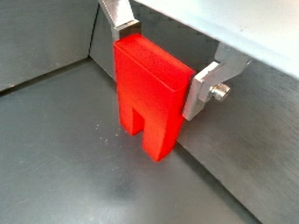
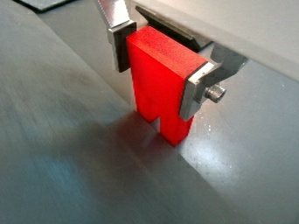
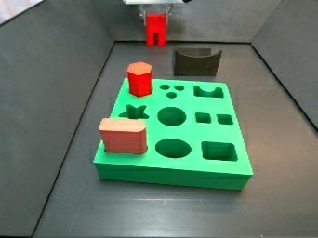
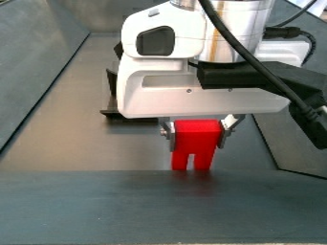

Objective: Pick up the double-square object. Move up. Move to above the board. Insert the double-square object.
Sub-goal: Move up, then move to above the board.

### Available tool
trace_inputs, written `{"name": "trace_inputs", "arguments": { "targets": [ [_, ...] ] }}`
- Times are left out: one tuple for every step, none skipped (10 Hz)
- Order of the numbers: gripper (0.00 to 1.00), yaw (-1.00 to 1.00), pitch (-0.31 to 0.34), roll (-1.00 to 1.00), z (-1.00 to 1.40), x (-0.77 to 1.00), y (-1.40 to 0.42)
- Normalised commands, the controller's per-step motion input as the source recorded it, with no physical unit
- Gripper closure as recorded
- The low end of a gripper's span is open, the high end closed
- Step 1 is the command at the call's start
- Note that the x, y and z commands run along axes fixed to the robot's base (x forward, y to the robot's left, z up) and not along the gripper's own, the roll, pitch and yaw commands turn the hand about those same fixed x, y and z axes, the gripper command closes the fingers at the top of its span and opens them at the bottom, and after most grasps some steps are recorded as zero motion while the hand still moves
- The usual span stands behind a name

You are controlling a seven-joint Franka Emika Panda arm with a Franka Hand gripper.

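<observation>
The double-square object (image 1: 149, 96) is a bright red upright block with a notch between two legs. It stands at the grey floor near the back wall, and it also shows in a wrist view (image 2: 158, 96) and in both side views (image 3: 155, 31) (image 4: 194, 148). My gripper (image 1: 162, 63) has its silver fingers (image 1: 201, 89) pressed against the block's upper sides, shut on it; it appears the same way in a wrist view (image 2: 158, 70). The legs look to be touching the floor. The green board (image 3: 174, 174) lies well in front of the gripper (image 3: 155, 15).
A red hexagonal prism (image 3: 139, 79) and a salmon-pink cube (image 3: 122, 136) stand on the board's left side. A dark grey curved-top block (image 3: 196, 62) sits behind the board, right of the gripper. Grey walls enclose the floor; the back wall is close behind the block.
</observation>
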Motion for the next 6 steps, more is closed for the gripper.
{"name": "trace_inputs", "arguments": {
  "targets": [
    [1.00,0.00,0.007,0.01,0.82,-0.01,0.04],
    [1.00,-0.01,0.035,0.02,0.68,-0.03,0.03],
    [1.00,-0.01,0.044,0.03,0.59,-0.03,0.01],
    [1.00,-0.01,0.060,0.05,0.38,-0.02,0.00],
    [1.00,-0.01,0.072,0.07,0.23,-0.02,0.00],
    [1.00,-0.23,0.031,0.02,1.00,0.09,-0.09]
  ]
}}
